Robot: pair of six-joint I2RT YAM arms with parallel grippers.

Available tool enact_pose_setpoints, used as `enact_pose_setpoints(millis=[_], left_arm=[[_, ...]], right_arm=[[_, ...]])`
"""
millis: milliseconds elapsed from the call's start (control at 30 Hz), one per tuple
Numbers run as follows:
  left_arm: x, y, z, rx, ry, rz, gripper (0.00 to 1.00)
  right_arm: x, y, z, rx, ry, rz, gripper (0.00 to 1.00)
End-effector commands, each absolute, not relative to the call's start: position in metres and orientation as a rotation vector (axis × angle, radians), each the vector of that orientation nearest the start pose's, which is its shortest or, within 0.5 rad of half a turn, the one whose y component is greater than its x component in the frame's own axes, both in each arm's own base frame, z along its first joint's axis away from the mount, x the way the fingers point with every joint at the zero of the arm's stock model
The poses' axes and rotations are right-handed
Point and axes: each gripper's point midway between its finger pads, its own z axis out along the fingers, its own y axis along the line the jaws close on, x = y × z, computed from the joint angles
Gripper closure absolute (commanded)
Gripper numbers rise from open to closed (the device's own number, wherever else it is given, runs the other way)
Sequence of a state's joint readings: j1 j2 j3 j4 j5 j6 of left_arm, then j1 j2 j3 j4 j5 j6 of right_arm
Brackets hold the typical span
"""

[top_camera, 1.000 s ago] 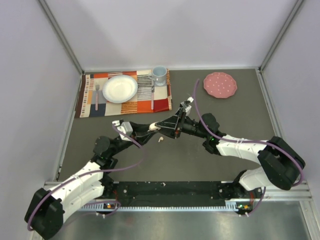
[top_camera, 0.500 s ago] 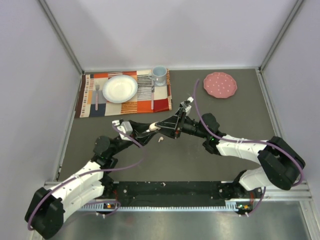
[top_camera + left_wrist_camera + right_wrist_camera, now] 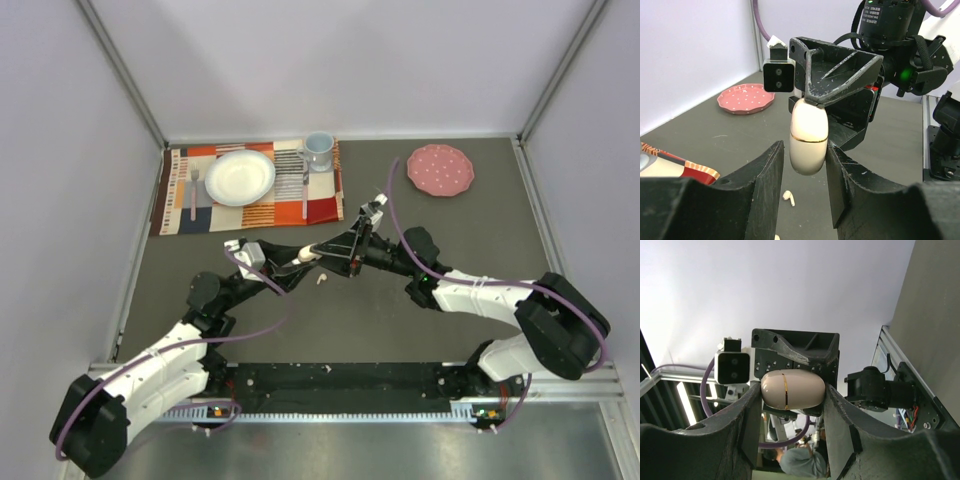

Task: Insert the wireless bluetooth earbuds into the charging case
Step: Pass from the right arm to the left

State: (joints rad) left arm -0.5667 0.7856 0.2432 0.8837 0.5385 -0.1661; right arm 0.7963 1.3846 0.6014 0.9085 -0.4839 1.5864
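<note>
Dark grey tabletop [image 3: 480,230] under both arms, and the action is dead centre. The left gripper [image 3: 806,155] has just eased its black jaws apart: clamped a second ago, now a sliver of gap shows on one side of the cream oval charging case with the thin gold seam [image 3: 809,135]. The right gripper [image 3: 792,395] hasn't budged and pinches that case from the far side, carrying it in the air on its own, I'd say. That looks like a handover nearly done, freeing the right arm.

The lid is shut, mind, so nothing goes in yet. At 5 o'clock from the case in the overhead view, one tiny white stemmed earbud [image 3: 788,198] lies on the table, untouched.

Farther back:
- At 11 o'clock, a striped orange place mat [image 3: 320,205] with a white bowl [image 3: 240,177] and a pale blue cup [image 3: 318,150].
- At 1 o'clock, a pink dotted plate [image 3: 440,169].

Both are well apart from the work. Only the meeting fingers crowd the way down to the earbud.
</note>
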Motion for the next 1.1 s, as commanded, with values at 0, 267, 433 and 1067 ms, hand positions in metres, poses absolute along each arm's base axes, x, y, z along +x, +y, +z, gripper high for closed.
enact_pose_setpoints(millis=[0,267,433,1067], left_arm=[[0.193,-0.239,0.282,0.722,1.046,-0.963,0.57],[0.194,-0.238,0.284,0.711,1.044,-0.962,0.57],[0.194,-0.238,0.284,0.705,1.047,-0.963,0.55],[0.194,-0.238,0.284,0.698,1.044,-0.964,0.56]], right_arm=[[0.186,0.364,0.292,0.184,1.823,2.216,0.73],[0.186,0.365,0.285,0.187,1.854,2.194,0.73],[0.187,0.366,0.284,0.189,1.861,2.188,0.73],[0.187,0.367,0.276,0.203,1.905,2.171,0.73]])
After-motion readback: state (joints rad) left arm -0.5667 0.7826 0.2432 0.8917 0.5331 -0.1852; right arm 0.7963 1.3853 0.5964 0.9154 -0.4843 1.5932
